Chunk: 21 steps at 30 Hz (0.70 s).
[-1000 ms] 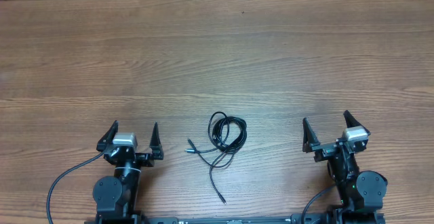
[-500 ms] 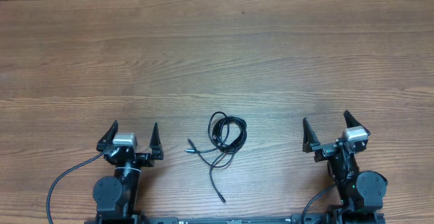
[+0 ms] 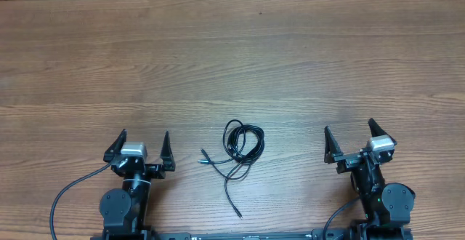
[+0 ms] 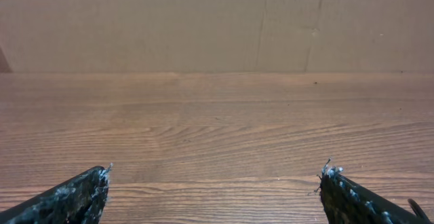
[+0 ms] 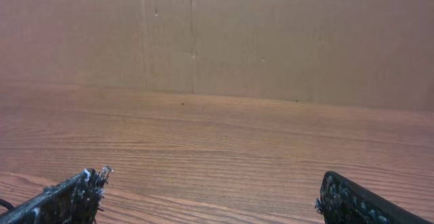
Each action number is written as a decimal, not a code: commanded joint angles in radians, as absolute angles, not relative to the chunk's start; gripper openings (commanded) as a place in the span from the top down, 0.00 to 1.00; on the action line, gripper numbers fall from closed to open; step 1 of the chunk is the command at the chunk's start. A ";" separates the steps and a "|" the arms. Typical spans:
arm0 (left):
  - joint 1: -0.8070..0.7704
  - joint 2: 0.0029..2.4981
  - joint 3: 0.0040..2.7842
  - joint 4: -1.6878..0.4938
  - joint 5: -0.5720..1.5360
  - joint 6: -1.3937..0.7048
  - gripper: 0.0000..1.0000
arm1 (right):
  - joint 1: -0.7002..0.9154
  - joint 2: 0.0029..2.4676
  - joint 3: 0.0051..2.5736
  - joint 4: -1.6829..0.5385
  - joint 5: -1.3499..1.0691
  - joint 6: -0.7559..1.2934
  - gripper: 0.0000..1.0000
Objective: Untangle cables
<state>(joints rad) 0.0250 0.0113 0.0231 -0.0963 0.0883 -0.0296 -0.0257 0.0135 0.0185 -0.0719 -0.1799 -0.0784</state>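
The cables (image 3: 240, 147) lie in one small tangle of thin black loops on the wooden table (image 3: 232, 58), near its front edge and midway between the arms. One pale tip (image 3: 204, 160) points left and one tail (image 3: 231, 198) trails toward the front. My left gripper (image 3: 142, 138) stands open to the left of the tangle, with nothing between its fingers. To the right, my right gripper (image 3: 349, 129) is open and empty too. In both wrist views only bare wood shows between the fingertips (image 4: 95, 183) (image 5: 88, 181); the cables are almost out of view there.
A brown cardboard wall (image 4: 217, 24) (image 5: 271, 34) stands along the far edge of the table. Thicker black wires (image 3: 69, 193) curve from the arm bases at the front edge.
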 commanded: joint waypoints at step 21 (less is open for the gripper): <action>0.024 0.005 0.016 -0.058 0.028 -0.048 0.01 | -0.030 0.003 0.008 -0.068 -0.185 -0.073 0.00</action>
